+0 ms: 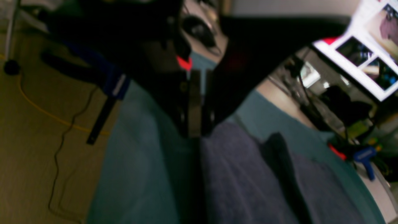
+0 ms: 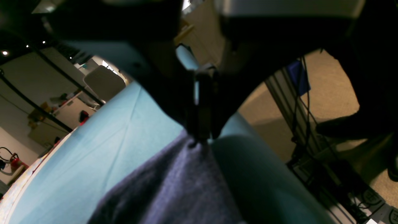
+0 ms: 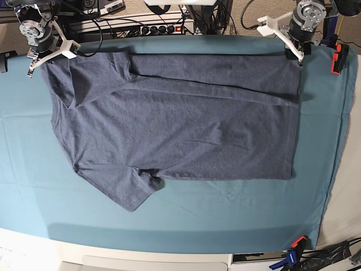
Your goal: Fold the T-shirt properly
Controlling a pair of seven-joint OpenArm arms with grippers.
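A teal cloth (image 3: 186, 217) covers the tabletop, held at its edges by a blue clamp (image 3: 290, 257) at the near right corner and an orange one (image 3: 337, 57) at the far right.

The T-shirt (image 3: 186, 132) lies spread across the far half of the cloth, plain side up, with its hem on the base view's right and its shoulders on the left. One sleeve (image 3: 127, 189) points toward the near edge; the other sleeve (image 3: 84, 79) is folded in over the body at the far left. A long crease runs across the shirt near its far edge.

The left end effector (image 3: 297, 55) is clenched on the shirt's far hem corner, at the base view's upper right. The right end effector (image 3: 35, 65) is clenched on the far shoulder corner at the upper left; its wrist view shows the fabric bunched up into the closed fingers (image 2: 203, 124).
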